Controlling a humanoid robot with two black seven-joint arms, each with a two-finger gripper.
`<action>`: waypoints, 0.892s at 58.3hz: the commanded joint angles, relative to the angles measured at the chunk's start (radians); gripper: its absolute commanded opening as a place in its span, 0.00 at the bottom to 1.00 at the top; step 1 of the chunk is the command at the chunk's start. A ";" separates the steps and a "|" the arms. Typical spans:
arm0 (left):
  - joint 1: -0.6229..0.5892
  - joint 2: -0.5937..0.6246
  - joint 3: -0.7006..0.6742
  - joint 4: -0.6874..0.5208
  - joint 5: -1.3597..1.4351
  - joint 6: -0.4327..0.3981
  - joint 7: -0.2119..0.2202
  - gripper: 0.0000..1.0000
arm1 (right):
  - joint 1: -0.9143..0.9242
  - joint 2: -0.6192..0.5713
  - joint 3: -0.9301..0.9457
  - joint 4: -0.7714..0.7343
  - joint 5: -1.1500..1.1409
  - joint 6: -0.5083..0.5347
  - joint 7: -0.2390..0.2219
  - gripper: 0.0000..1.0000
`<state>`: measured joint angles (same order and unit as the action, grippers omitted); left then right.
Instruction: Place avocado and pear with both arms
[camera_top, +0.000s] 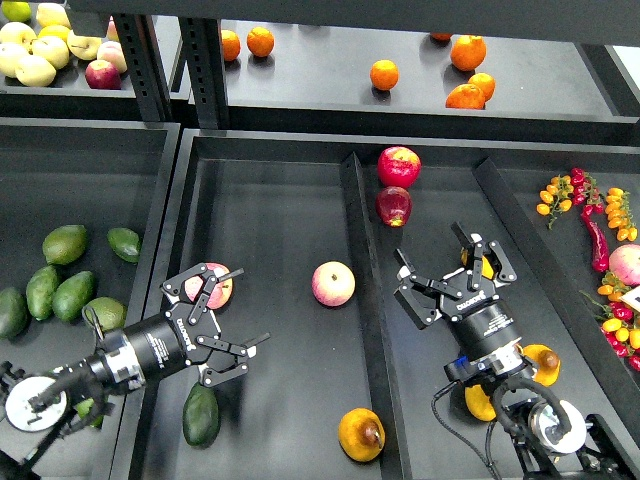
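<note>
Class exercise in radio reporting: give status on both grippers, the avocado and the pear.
Left gripper open, empty, over an apple. Right gripper open, empty. Avocado and pear lying in the middle tray. Nothing blocking.

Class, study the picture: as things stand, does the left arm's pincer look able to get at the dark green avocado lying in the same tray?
Probably yes. The left pincer is open and empty, and the avocado lies just below it on the bare tray floor, nothing between. The arm would need to turn back toward it.
</note>
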<state>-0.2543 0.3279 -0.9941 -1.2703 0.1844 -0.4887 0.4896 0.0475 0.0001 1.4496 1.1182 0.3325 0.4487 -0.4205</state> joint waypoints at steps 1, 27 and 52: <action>-0.170 0.161 0.172 -0.015 0.035 0.000 -0.001 1.00 | 0.018 0.000 0.048 -0.001 0.000 -0.048 0.000 0.99; -0.773 0.286 0.834 -0.032 0.066 0.000 -0.001 1.00 | 0.023 0.000 0.067 -0.003 0.000 -0.055 0.000 0.99; -1.063 0.085 1.335 0.040 0.092 0.000 -0.001 0.99 | 0.143 0.000 0.124 -0.021 -0.001 -0.133 0.000 0.99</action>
<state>-1.3120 0.4803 0.2630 -1.2635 0.2743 -0.4887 0.4886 0.1411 0.0000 1.5561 1.1050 0.3329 0.3456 -0.4205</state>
